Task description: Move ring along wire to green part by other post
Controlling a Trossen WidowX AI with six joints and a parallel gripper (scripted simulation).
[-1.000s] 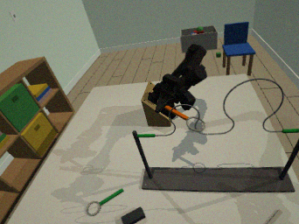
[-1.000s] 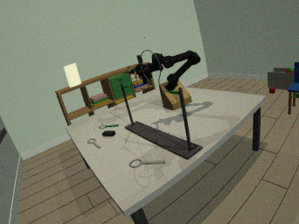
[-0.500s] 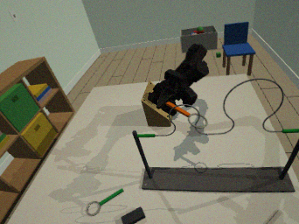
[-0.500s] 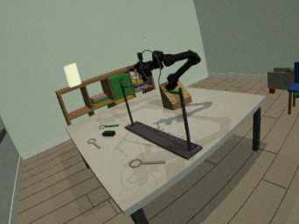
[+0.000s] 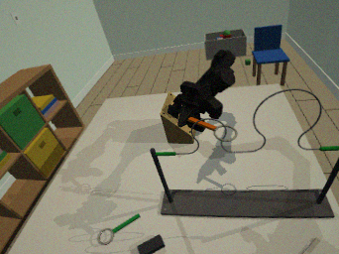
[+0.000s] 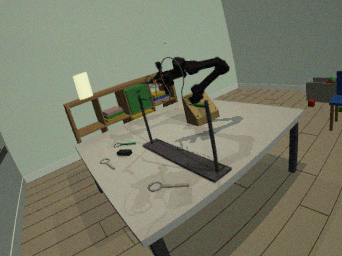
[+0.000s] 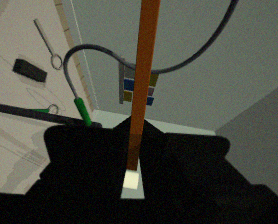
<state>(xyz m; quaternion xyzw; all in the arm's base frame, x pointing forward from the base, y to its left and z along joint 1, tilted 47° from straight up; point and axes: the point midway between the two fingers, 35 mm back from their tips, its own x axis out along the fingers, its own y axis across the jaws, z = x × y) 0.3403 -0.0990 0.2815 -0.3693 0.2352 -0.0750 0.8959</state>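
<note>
My gripper [image 5: 194, 121] [image 7: 135, 120] is shut on the orange handle [image 5: 203, 124] [image 7: 142, 75] of the ring [image 5: 225, 133]. The ring is held in the air around the thin grey wire [image 5: 258, 126] [image 7: 200, 52], a little right of the left green part [image 5: 166, 154] [image 7: 82, 111]. I cannot tell whether the ring touches the wire. The left post [image 5: 162, 176] [image 6: 146, 121] and the right post [image 5: 328, 181] [image 6: 212, 142] stand on the dark base [image 5: 248, 203] [image 6: 187, 161]. The right green part [image 5: 328, 148] is at the far right. The ring itself is out of the wrist view.
A wooden arm mount [image 5: 174, 126] [image 6: 200, 111] stands behind the wire. A spare ring with a green handle [image 5: 118, 228] and a small black block [image 5: 150, 244] lie at the table's front left. A shelf with bins [image 5: 30, 131] stands on the left. A blue chair [image 5: 269, 52] is behind.
</note>
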